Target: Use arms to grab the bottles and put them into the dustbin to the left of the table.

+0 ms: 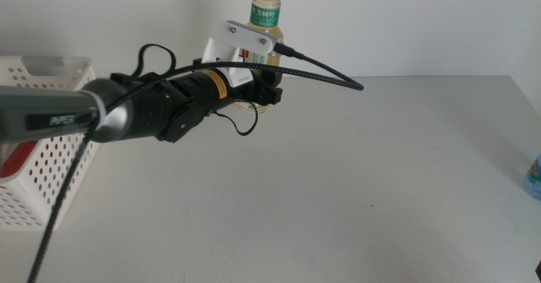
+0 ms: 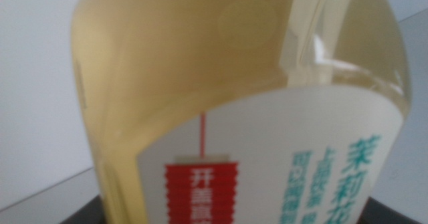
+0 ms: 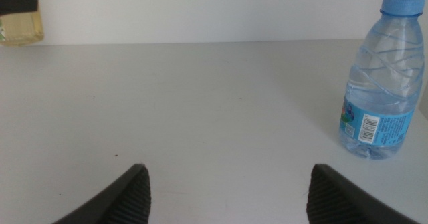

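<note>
My left gripper (image 1: 264, 87) reaches in from the left and is shut on the yellow tea bottle (image 1: 267, 13) above the table (image 1: 338, 190). The bottle (image 2: 221, 70) is upright and fills the left wrist view, its green-white label facing the camera. Its base is off the table. The clear water bottle (image 3: 382, 83) with a blue cap stands upright at the table's right edge (image 1: 534, 177). My right gripper (image 3: 227, 190) is open low over the table, with the water bottle off to one side. The white dustbin (image 1: 51, 148) sits at the left.
Something red (image 1: 19, 158) shows through the dustbin's open top. The left arm's thick black cable (image 1: 330, 70) loops out to the right of the gripper. The yellow tea bottle (image 3: 19, 20) shows far off in the right wrist view.
</note>
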### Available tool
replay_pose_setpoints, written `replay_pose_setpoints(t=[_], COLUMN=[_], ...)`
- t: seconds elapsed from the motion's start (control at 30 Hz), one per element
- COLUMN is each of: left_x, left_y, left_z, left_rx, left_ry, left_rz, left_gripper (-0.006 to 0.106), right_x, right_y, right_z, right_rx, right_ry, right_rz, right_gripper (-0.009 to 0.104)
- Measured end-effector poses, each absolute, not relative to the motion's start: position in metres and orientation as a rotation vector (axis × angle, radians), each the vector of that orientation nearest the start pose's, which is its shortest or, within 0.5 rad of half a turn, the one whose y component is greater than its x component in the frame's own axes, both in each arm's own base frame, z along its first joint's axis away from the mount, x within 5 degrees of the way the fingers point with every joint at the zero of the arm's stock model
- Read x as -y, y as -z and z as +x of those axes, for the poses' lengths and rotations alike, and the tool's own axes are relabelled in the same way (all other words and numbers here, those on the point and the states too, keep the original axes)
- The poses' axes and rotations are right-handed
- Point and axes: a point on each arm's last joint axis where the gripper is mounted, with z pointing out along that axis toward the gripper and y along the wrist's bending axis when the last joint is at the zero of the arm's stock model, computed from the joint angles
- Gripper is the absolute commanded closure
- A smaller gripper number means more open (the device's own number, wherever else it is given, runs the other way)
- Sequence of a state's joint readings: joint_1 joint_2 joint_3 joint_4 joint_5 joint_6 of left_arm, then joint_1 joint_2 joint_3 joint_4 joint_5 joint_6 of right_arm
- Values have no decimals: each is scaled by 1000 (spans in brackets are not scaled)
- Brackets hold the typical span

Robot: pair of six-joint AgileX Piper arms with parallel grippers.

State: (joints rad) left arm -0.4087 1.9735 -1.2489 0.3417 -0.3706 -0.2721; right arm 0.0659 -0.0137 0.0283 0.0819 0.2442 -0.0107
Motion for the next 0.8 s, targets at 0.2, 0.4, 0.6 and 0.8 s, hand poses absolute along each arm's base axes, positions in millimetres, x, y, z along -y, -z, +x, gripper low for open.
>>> replay_pose_setpoints(t=[0.2, 0.4, 0.6, 0.8], left_x=[165, 137, 106, 82], left_y=[-272, -329, -365, -386], left_z=[374, 339, 314, 298], left_rx=[-1799, -1923, -2030, -2146], left_ry=[294, 162, 29, -20], left_rz=[483, 429, 397, 406], left_gripper=[102, 102, 102, 102], right_x=[-5, -5, -5, -5], right_y=[-182, -182, -182, -182], right_z=[55, 55, 55, 55], right_rx=[-1743, -1743, -1743, -1743], right_ry=[-116, -116, -116, -116], right_rz=[-12, -12, -12, -12], right_gripper=[36, 36, 36, 36])
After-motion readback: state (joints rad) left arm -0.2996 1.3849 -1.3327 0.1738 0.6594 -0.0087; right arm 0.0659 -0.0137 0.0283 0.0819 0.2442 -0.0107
